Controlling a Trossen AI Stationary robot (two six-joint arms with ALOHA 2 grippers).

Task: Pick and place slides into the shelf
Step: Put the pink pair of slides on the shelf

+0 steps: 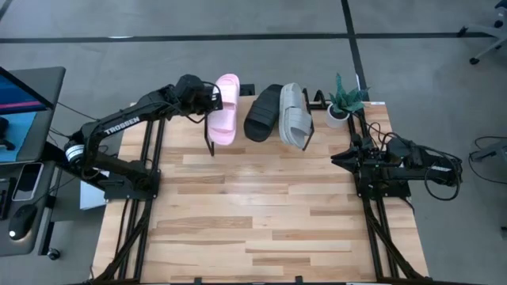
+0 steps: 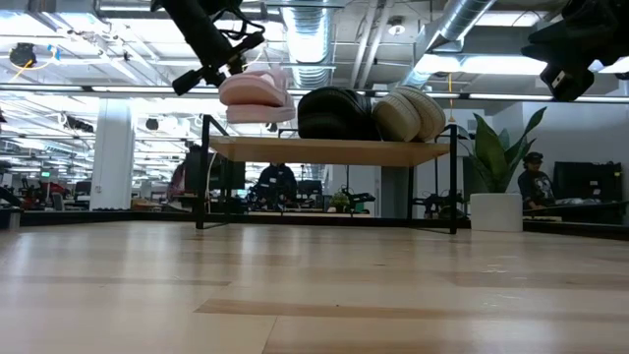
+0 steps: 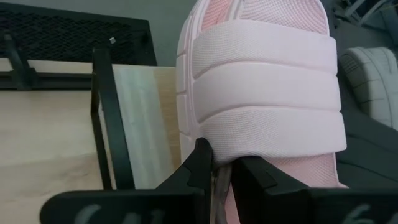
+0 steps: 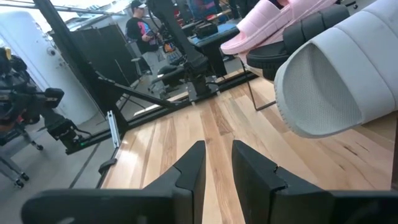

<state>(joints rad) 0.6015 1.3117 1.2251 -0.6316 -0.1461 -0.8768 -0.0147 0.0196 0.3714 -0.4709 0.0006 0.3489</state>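
Black and grey slides (image 1: 295,115) are set on the shelf (image 2: 324,149), beyond the left gripper (image 1: 212,98), which is clamped on a pink slide (image 1: 225,108) there; release remains. Right gripper (image 4: 216,163), slightly parted, is empty.

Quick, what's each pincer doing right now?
Left pincer: closed on the edge of a pink slide at the shelf.
Right pincer: slightly open, holding nothing.

- You've got several slides: pink, black and grey.
- One shelf (image 2: 324,149) under them.
- One potted plant (image 1: 342,100) beside it.
- Two arms at your table (image 1: 261,222).
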